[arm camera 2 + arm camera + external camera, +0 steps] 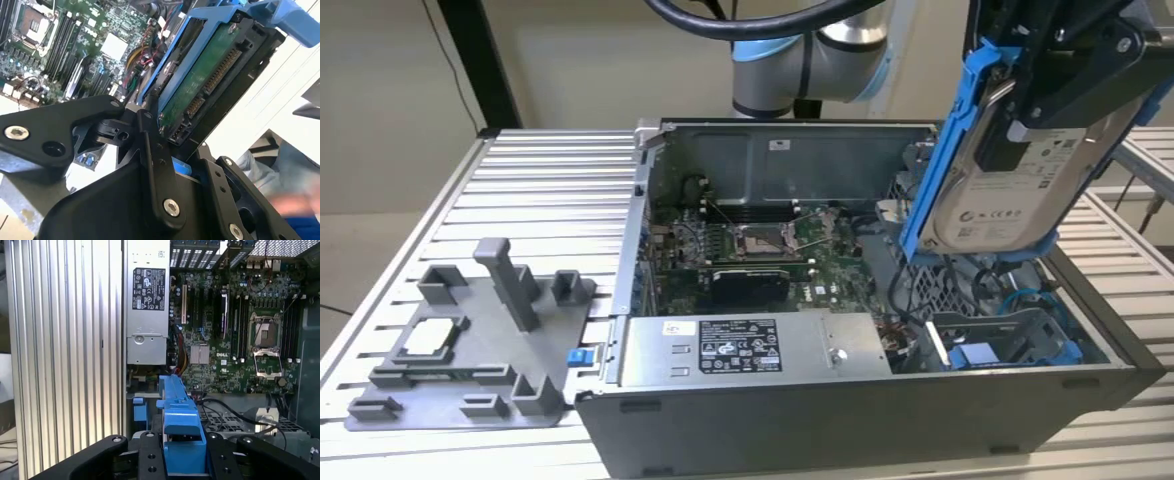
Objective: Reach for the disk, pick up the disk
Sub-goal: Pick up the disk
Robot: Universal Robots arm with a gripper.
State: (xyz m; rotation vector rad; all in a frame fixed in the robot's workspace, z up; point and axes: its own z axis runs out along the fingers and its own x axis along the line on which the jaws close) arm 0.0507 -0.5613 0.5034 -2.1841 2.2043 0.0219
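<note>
The disk (1014, 190), a silver-grey hard drive with a white label in a blue bracket (947, 150), hangs nearly upright above the open computer case, on the exterior view's right. My gripper (1061, 80) is shut on its upper end. In the second wrist view the disk (205, 75) shows its green circuit-board side and connector, with the black fingers (150, 145) clamped on its near end. The first wrist view shows the blue bracket (177, 420) edge-on between the gripper's black links (150, 455).
Below stands the open computer case (854, 410) with its motherboard (747, 250), grey power supply (747, 350) and a blue drive bay (1001, 345). On the slatted table (547, 190) at the exterior view's left lies a grey fixture plate (467, 400) holding a chip module (430, 338).
</note>
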